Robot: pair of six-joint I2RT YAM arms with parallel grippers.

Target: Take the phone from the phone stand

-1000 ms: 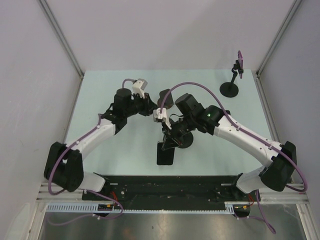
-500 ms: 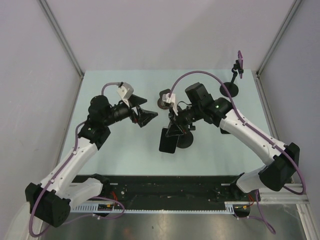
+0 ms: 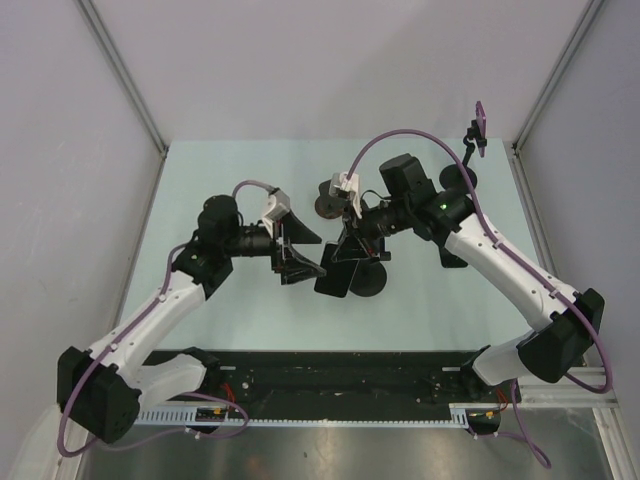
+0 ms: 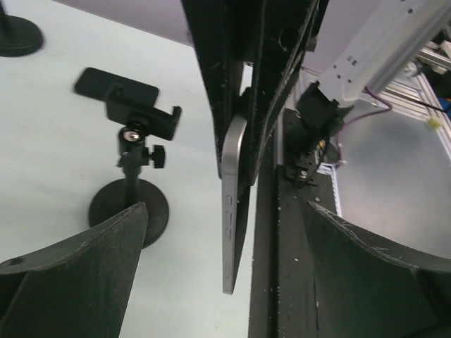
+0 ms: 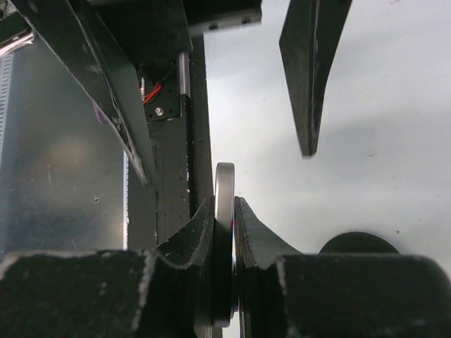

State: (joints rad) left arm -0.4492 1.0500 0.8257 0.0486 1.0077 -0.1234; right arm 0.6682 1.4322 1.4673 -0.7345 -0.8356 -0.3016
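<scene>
Left wrist view gives me the clearest read. On the table [image 3: 230, 165] the phone stand [image 4: 130, 151] stands upright and its clamp [image 4: 127, 105] is empty. The phone [image 4: 232, 218] is already off it, hanging in the air just beside the stand, on the side toward my arm bases.

My right gripper [image 5: 224, 204] is clamped on the phone's upper end, one finger pressed to each broad face. My left gripper [image 3: 305, 255] is spread wide. Its fingers [image 4: 84, 267] flank the phone on either side and touch nothing.

I judge the phone to be a stiff, flat slab with smooth, slippery faces, heavy enough to swing in a grip at one end, and likely to crack if dropped. The broad faces are the place to hold it, with the pads flat and nearer the middle than where my right fingers sit now. The thin rounded edges would squirt out of a pinch.

Its long axis runs nearly upright, leaning a little, with the free end lowest, above the table by the stand's base. The narrow edge with the side buttons [image 4: 227, 211] points at my left wrist. One broad face turns toward the stand, the other away.
</scene>
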